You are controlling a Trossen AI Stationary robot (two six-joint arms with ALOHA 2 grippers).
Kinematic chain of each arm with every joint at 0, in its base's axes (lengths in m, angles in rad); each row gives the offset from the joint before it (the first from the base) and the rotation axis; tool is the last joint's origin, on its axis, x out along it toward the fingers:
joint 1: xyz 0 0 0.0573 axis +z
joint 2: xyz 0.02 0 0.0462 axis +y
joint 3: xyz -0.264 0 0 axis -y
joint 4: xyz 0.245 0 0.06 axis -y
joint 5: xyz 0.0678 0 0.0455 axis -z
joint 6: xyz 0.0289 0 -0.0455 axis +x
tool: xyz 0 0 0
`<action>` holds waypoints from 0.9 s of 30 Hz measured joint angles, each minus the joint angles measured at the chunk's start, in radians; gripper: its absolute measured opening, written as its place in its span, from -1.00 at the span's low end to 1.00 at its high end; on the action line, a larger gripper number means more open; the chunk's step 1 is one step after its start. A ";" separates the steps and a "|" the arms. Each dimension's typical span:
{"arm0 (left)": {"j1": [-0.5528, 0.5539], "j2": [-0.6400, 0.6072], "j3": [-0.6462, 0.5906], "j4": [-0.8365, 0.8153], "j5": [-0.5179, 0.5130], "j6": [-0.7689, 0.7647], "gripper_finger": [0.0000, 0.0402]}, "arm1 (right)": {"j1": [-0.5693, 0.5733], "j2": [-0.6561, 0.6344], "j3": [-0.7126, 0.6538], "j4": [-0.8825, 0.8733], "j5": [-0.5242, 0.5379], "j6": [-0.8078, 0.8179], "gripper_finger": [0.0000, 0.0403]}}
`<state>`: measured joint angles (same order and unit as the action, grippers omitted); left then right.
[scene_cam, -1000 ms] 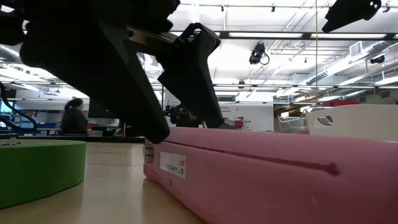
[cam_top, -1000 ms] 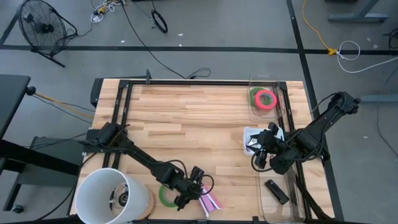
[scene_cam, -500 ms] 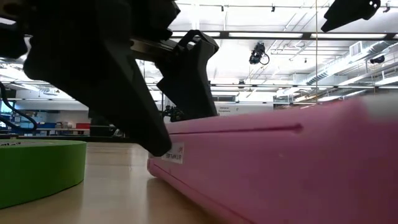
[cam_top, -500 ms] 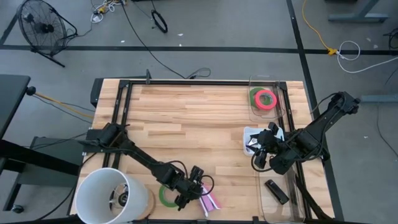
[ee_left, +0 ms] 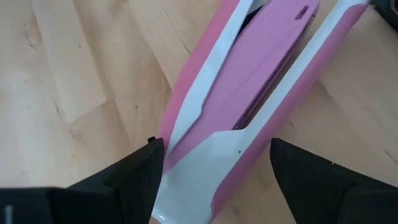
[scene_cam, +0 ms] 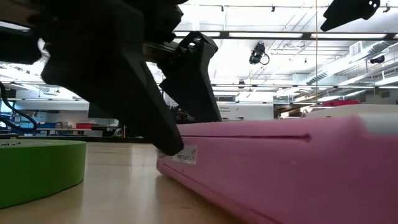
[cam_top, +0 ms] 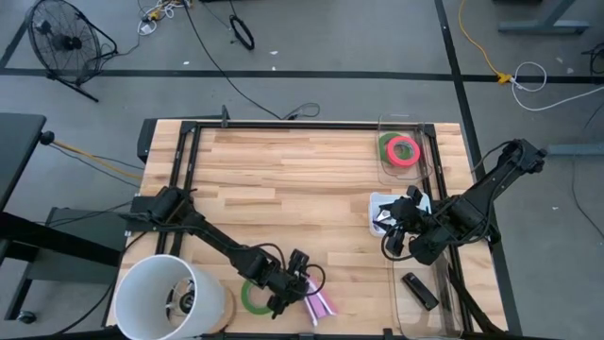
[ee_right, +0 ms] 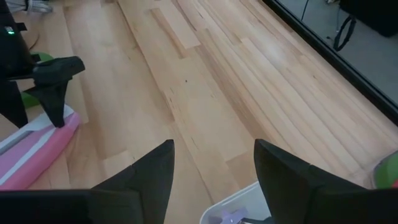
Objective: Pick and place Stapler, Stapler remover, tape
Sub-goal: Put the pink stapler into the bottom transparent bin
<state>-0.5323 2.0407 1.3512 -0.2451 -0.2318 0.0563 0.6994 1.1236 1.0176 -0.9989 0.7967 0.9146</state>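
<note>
A pink-and-white stapler (cam_top: pixel 319 305) lies on the wood table near its front edge, its two arms spread in a narrow V (ee_left: pixel 249 93). My left gripper (ee_left: pixel 214 146) is open and comes down over the stapler's end, one finger on each side; the low view (scene_cam: pixel 186 124) shows this close up. A green tape roll (cam_top: pixel 248 297) lies flat just to its left. A red-pink roll on a green one (cam_top: pixel 403 149) lies in a clear bin at the far right. My right gripper (ee_right: pixel 214 155) is open and empty over a white tray (cam_top: pixel 380 203). My left gripper's fingers come from above, slanting down, and lie across the stapler's end (ee_left: pixel 205 168). One fingertip (ee_left: pixel 152 155) stands right beside each long side. I cannot tell whether they touch it. The stapler lies on the table.
A big white bucket (cam_top: pixel 165 297) stands at the front left corner. A black oblong object (cam_top: pixel 420 290) lies in a clear bin at the front right. A black frame (cam_top: pixel 283 126) runs along the table's far and side edges. Bare wood lies in the middle.
My left gripper has come down lower onto the stapler's end. The stapler has shifted: in the low view its near end has slid a little toward the table's right and its top edge now shows level.
</note>
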 joint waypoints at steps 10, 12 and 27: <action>0.026 -0.001 0.002 -0.042 -0.002 -0.058 0.47 | 0.000 0.000 0.000 0.016 0.000 -0.012 0.09; 0.031 -0.001 0.002 -0.040 0.003 -0.050 0.47 | 0.000 0.000 0.000 0.018 0.000 -0.014 0.09; 0.039 -0.001 0.002 -0.008 -0.042 -0.037 0.47 | 0.000 0.000 0.000 0.020 0.000 -0.011 0.09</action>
<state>-0.4934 2.0396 1.3537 -0.2534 -0.2734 0.0193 0.6992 1.1236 1.0176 -0.9791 0.7963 0.9035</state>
